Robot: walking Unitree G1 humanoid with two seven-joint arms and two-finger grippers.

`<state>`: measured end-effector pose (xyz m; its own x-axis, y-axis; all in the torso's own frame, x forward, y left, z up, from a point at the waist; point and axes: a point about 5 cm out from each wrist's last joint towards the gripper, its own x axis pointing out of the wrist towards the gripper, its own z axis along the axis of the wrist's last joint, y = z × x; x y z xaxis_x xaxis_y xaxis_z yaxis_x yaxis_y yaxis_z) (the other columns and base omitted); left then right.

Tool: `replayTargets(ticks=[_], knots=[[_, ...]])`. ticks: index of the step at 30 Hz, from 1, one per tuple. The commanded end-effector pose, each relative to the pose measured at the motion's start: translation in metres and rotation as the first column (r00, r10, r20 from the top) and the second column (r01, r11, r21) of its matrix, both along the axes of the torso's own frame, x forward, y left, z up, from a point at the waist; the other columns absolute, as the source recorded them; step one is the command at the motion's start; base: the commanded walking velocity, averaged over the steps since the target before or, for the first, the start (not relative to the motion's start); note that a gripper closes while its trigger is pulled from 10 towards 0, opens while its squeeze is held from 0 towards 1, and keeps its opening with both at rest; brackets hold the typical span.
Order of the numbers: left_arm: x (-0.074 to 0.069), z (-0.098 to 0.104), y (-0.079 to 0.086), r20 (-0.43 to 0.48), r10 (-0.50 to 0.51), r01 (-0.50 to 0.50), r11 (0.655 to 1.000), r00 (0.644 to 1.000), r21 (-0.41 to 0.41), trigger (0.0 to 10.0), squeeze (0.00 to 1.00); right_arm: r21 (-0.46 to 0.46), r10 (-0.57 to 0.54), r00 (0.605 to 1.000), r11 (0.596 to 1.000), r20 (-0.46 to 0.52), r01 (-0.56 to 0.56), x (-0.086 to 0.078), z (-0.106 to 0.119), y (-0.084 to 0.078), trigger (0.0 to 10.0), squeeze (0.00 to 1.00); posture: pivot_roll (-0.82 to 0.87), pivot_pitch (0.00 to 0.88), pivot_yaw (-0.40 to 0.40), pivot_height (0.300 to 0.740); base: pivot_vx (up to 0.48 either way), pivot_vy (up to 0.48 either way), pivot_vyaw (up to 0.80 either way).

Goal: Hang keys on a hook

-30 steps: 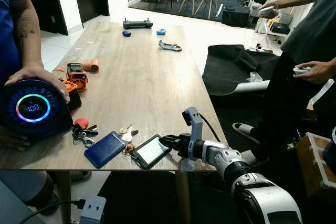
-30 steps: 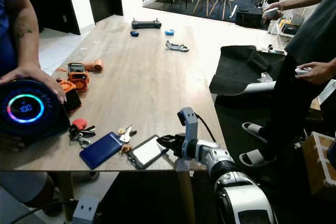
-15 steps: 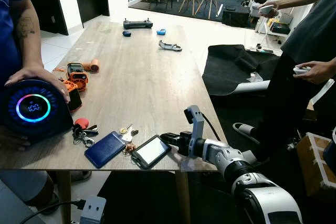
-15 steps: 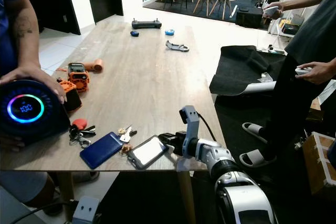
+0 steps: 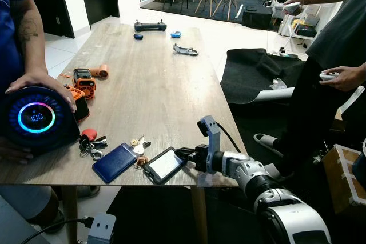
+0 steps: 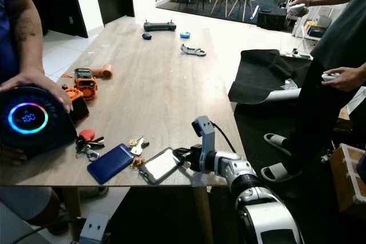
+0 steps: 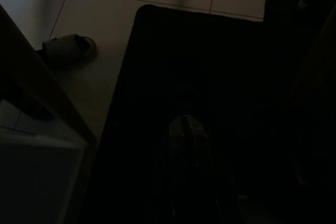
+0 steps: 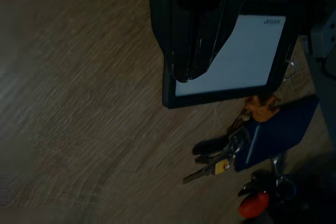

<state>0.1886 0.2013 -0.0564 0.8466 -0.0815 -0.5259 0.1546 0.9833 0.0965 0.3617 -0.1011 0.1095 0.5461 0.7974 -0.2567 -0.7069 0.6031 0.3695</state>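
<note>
Since a second ago my right gripper has crept slightly toward the card holder, and nothing else on the table has shifted. I'm looking down at a long wooden table with a person on each side; the one on my left rests a hand on a round black speaker with a glowing ring. Near the front edge lie a blue wallet and a black card holder with a white insert. My right gripper sits low over the table edge, tips touching or just short of the card holder's corner; from the wrist camera the fingers look nearly closed, empty, though the image is dim. The keys lie between wallet and holder, a second bunch with a red tag beside the speaker. My left arm hangs idle in the dark.
</note>
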Motion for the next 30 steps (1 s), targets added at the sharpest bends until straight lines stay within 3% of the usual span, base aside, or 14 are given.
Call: replayTargets(ticks=[1, 8, 12, 14, 15, 18, 19, 23, 24, 27, 28, 29, 30], knots=[[-0.006, -0.003, 0.002, -0.02, -0.008, 0.008, 1.0, 1.0, 0.007, 10.0, 0.0, 0.012, -0.024, 0.999, 1.0, 0.04, 0.024, 0.004, 0.008, -0.006, 10.0, 0.0, 0.11, 0.067, -0.066, 0.74, 0.0, 0.0, 0.0], [-0.01, 0.0, 0.01, -0.01, -0.074, 0.074, 0.997, 0.997, 0.02, 10.0, 0.0, 0.03, -0.082, 0.995, 0.996, 0.053, 0.08, 0.007, 0.011, -0.02, 10.0, 0.0, 0.11, 0.067, -0.065, 0.74, 0.0, 0.0, 0.0], [-0.016, 0.009, 0.018, 0.035, -0.194, 0.195, 0.98, 0.98, -0.048, 10.0, 0.0, 0.043, -0.107, 0.993, 0.994, 0.042, 0.105, 0.005, 0.008, -0.032, 10.0, 0.0, 0.11, 0.074, -0.062, 0.74, 0.0, 0.0, 0.0], [-0.022, 0.019, 0.021, 0.093, -0.354, 0.358, 0.933, 0.931, -0.035, 10.0, 0.0, 0.041, -0.116, 0.993, 0.993, 0.034, 0.114, 0.002, 0.004, -0.037, 10.0, 0.0, 0.11, 0.079, -0.058, 0.74, 0.0, 0.0, 0.0], [-0.023, 0.022, 0.021, 0.107, -0.38, 0.385, 0.923, 0.919, -0.029, 10.0, 0.0, 0.041, -0.117, 0.993, 0.992, 0.033, 0.116, 0.002, 0.004, -0.037, 10.0, 0.0, 0.11, 0.079, -0.058, 0.74, 0.0, 0.0, 0.0], [-0.023, 0.025, 0.022, 0.116, -0.409, 0.414, 0.91, 0.905, -0.021, 10.0, 0.0, 0.041, -0.119, 0.992, 0.992, 0.031, 0.118, 0.001, 0.003, -0.038, 10.0, 0.0, 0.12, 0.082, -0.056, 0.74, 0.0, 0.0, 0.0], [-0.024, 0.029, 0.022, 0.128, -0.467, 0.472, 0.882, 0.875, -0.006, 10.0, 0.0, 0.043, -0.123, 0.992, 0.992, 0.028, 0.122, 0.001, 0.002, -0.039, 10.0, 0.0, 0.12, 0.085, -0.056, 0.74, 0.0, 0.0, 0.0], [-0.024, 0.033, 0.019, 0.147, -0.526, 0.53, 0.848, 0.838, 0.014, 10.0, 0.0, 0.045, -0.124, 0.992, 0.991, 0.026, 0.123, 0.001, 0.002, -0.039, 10.0, 0.0, 0.12, 0.085, -0.056, 0.74, 0.0, 0.0, 0.0], [-0.024, 0.041, 0.017, 0.199, -0.558, 0.568, 0.823, 0.805, 0.011, 10.0, 0.0, 0.047, -0.125, 0.992, 0.991, 0.026, 0.124, 0.0, 0.002, -0.039, 10.0, 0.0, 0.12, 0.087, -0.055, 0.74, 0.0, 0.0, 0.0], [-0.024, 0.045, 0.016, 0.229, -0.564, 0.579, 0.815, 0.793, 0.002, 10.0, 0.0, 0.048, -0.126, 0.992, 0.991, 0.026, 0.124, 0.0, 0.002, -0.04, 10.0, 0.0, 0.12, 0.087, -0.055, 0.74, 0.0, 0.0, 0.0], [-0.018, 0.066, 0.012, 0.333, -0.573, 0.618, 0.785, 0.749, -0.039, 10.0, 0.0, 0.05, -0.122, 0.992, 0.991, 0.025, 0.12, 0.0, 0.002, -0.04, 10.0, 0.0, 0.12, 0.089, -0.059, 0.74, 0.0, 0.0, 0.0], [-0.018, 0.066, 0.012, 0.333, -0.573, 0.618, 0.785, 0.749, -0.039, 10.0, 0.0, 0.05, -0.122, 0.992, 0.991, 0.025, 0.12, 0.0, 0.002, -0.04, 10.0, 0.0, 0.12, 0.089, -0.059, 0.74, 0.0, 0.0, 0.0], [-0.016, 0.081, 0.007, 0.392, -0.592, 0.663, 0.746, 0.704, -0.065, 10.0, 0.0, 0.049, -0.118, 0.993, 0.992, 0.025, 0.116, 0.0, 0.002, -0.04, 10.0, 0.0, 0.12, 0.089, -0.059, 0.74, 0.0, 0.0, 0.0]])
